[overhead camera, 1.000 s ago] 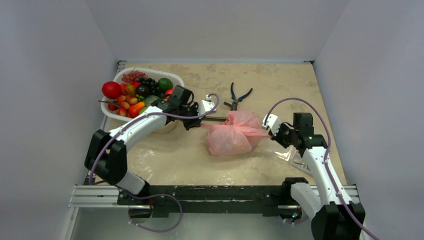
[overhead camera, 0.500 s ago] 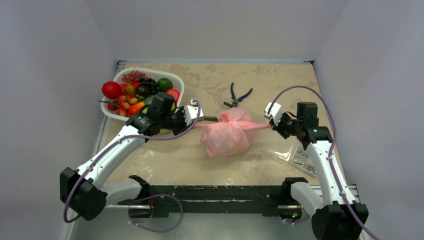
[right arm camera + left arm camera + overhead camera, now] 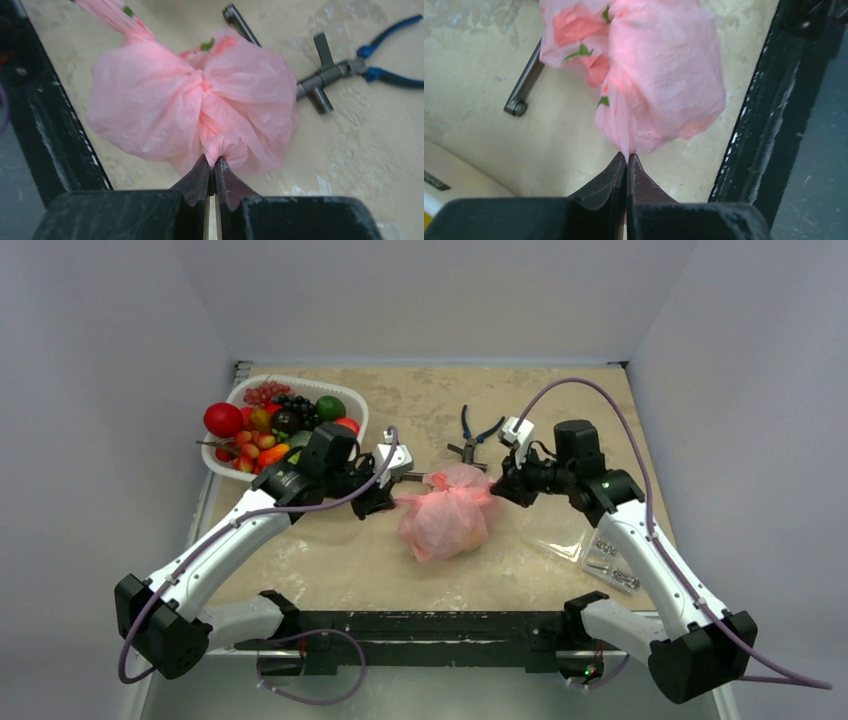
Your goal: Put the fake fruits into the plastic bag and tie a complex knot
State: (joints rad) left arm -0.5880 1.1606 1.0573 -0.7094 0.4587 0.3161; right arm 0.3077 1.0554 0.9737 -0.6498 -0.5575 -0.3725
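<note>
The pink plastic bag (image 3: 446,520) lies mid-table, bunched and closed, with red and green fruit shapes showing through the film (image 3: 574,27). Its knot (image 3: 202,85) is a twisted gather on top, with tails running out to both sides. My left gripper (image 3: 398,480) is shut on the bag's left tail (image 3: 626,145). My right gripper (image 3: 500,487) is shut on the right tail (image 3: 217,147). More fake fruits (image 3: 275,425), red, green, orange and dark grapes, fill a white basket (image 3: 355,405) at the back left.
Blue-handled pliers (image 3: 478,430) and a grey metal tool (image 3: 325,80) lie just behind the bag. A clear bag of hardware (image 3: 610,565) sits at the right. The black rail (image 3: 430,625) runs along the near edge.
Both grippers moved up, the right one farther and to the left. The tails went from stretched taut to short, and the bag bunched up tighter.
</note>
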